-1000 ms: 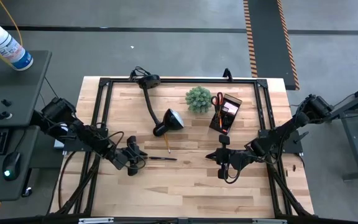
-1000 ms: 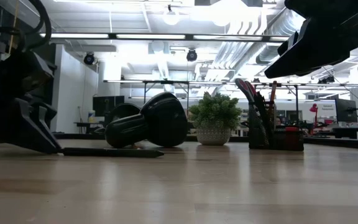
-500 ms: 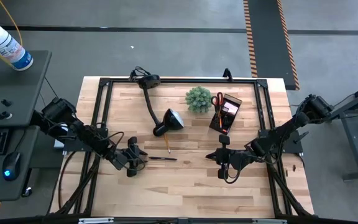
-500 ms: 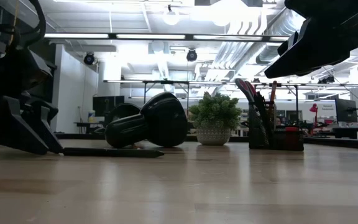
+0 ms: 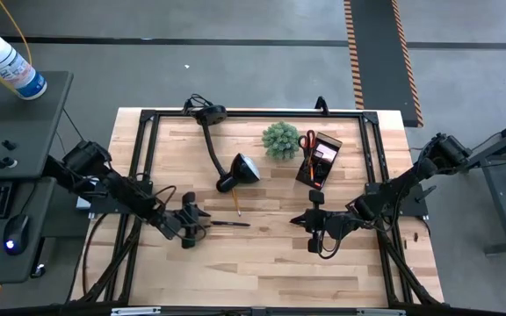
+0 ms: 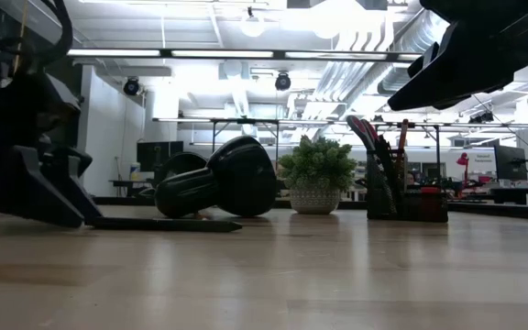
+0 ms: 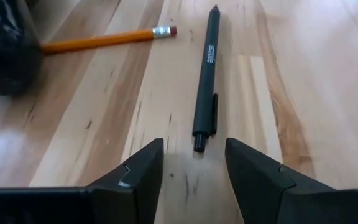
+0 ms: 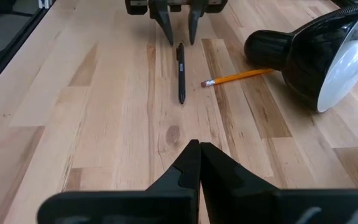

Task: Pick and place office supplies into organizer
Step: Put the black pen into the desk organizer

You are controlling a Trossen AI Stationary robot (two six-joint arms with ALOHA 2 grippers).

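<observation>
— On the table's left half: what changed?
— My left gripper [image 5: 202, 223] has crept closer to the black pen [image 7: 206, 78]; fingers apart, straddling its clip end. My right gripper [image 5: 311, 233] waits, fingers together.
— The pen?
— Slim, matte, flat on the wood, beside the orange pencil [image 7: 107, 40].

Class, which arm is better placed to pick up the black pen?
Left. The left gripper is open, fingers either side of the black pen's end. The right gripper is shut, farther away.
</observation>
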